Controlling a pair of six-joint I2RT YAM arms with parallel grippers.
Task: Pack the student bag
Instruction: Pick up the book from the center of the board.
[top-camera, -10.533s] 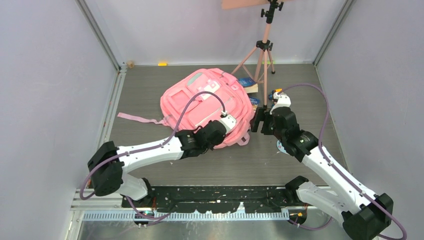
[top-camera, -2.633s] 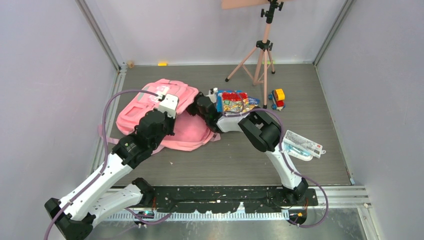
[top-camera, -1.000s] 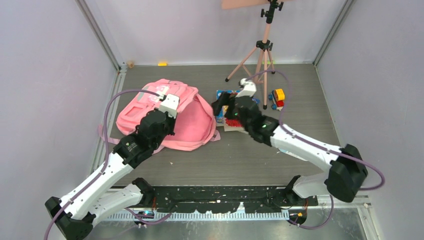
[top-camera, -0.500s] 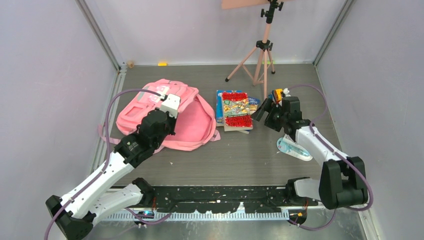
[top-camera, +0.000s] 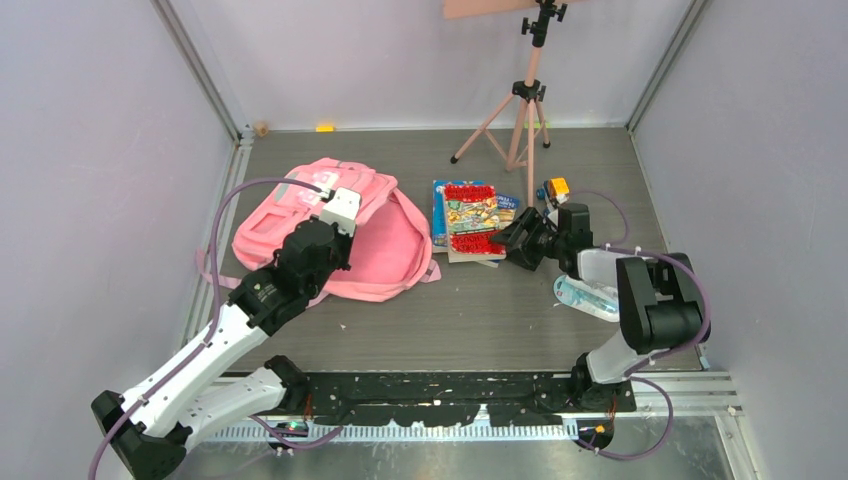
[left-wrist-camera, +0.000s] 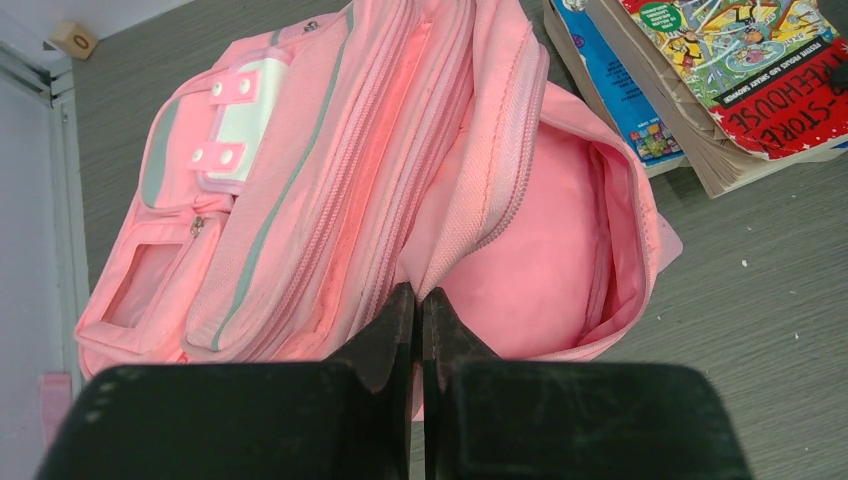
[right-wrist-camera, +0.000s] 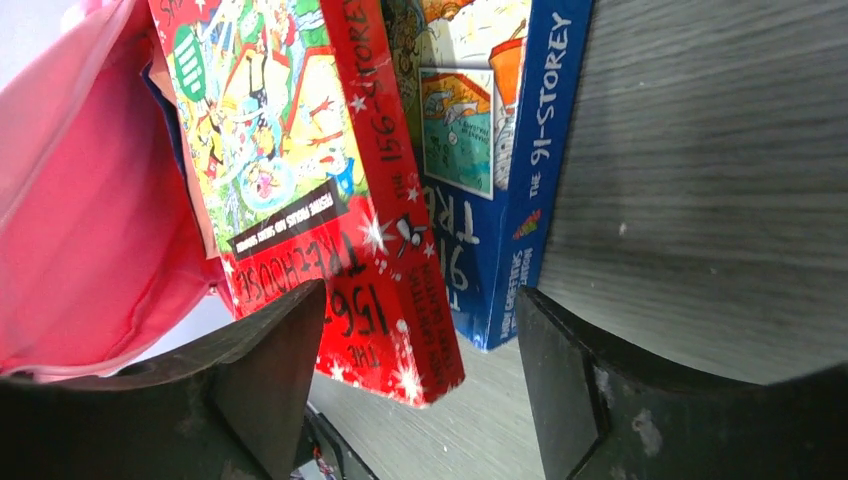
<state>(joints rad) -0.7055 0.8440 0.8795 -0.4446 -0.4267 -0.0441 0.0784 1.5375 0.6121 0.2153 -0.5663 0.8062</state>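
Observation:
The pink student bag lies on the grey table at the left, its main pocket gaping toward the books. My left gripper is shut on the edge of the bag's opening and holds the flap up; the pink lining shows inside. A red book lies on a blue book right of the bag. My right gripper is open and empty, low at the books' right side. In the right wrist view the red book and blue book lie just ahead of its fingers.
A clear pencil case lies at the right under the right arm. A small toy car sits behind the right gripper. A pink tripod stands at the back. Walls close in both sides.
My right gripper has dropped from beside the toy car and moved left to the books' right edge. The left gripper still holds the bag's opening edge, now higher and further left.

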